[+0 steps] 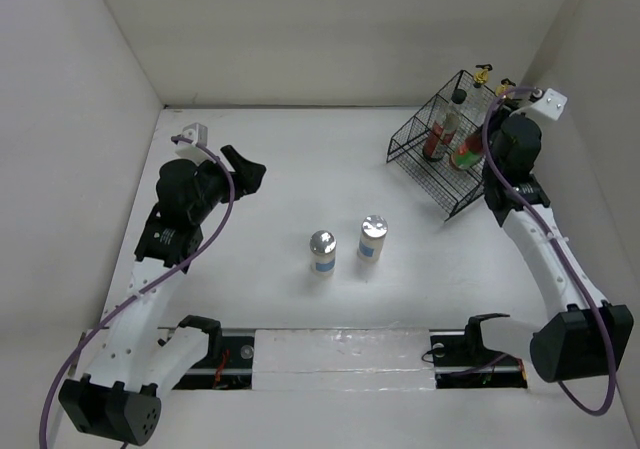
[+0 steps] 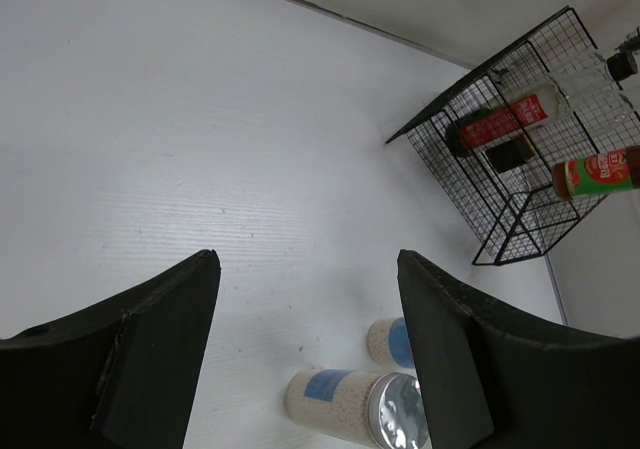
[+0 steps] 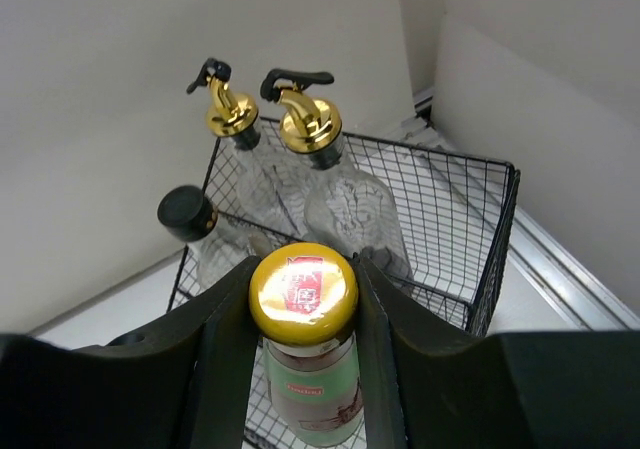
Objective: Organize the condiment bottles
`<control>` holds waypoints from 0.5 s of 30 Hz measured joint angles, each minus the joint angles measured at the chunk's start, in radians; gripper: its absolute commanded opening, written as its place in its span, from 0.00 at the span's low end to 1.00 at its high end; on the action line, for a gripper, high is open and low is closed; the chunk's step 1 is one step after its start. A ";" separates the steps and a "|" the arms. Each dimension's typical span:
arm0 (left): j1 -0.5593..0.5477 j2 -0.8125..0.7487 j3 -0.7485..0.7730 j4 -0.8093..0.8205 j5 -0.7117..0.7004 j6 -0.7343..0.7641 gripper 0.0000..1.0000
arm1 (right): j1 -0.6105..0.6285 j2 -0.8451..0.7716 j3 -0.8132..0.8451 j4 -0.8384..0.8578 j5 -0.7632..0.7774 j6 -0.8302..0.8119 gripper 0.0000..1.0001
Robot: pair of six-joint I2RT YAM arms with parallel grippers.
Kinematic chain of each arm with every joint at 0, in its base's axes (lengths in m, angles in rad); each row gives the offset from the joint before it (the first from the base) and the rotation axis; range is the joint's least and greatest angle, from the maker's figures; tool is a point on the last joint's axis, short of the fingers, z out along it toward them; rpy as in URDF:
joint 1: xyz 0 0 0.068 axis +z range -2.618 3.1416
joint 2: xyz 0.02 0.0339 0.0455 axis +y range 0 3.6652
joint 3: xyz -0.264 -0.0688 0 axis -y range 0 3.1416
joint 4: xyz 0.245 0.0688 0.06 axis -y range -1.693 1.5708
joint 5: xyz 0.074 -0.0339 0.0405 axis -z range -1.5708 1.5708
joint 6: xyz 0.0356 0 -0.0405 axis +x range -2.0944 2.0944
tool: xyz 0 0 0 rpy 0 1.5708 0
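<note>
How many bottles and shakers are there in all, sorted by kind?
Gold-spouted cruets: 2
Shakers: 2
Yellow-capped bottle: 1
Black-capped bottle: 1
Total: 6

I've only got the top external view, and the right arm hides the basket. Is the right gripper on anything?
Observer: Yes. The right gripper has a finger against each side of the yellow cap of the sauce bottle.
Operator: What's beyond it?
Observer: Two gold-spouted cruets stand upright, side by side, at the far side of the basket.
Operator: And the other arm?
Observer: The left gripper is open and empty, with both shakers on the table ahead of it.
</note>
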 measured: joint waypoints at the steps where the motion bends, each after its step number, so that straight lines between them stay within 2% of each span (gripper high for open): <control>1: 0.000 0.003 0.000 0.000 0.000 0.000 0.67 | 0.000 0.006 0.000 0.017 0.010 -0.002 0.22; 15: 0.000 0.040 0.000 0.003 0.002 0.000 0.67 | -0.028 0.072 0.005 0.146 0.109 -0.056 0.22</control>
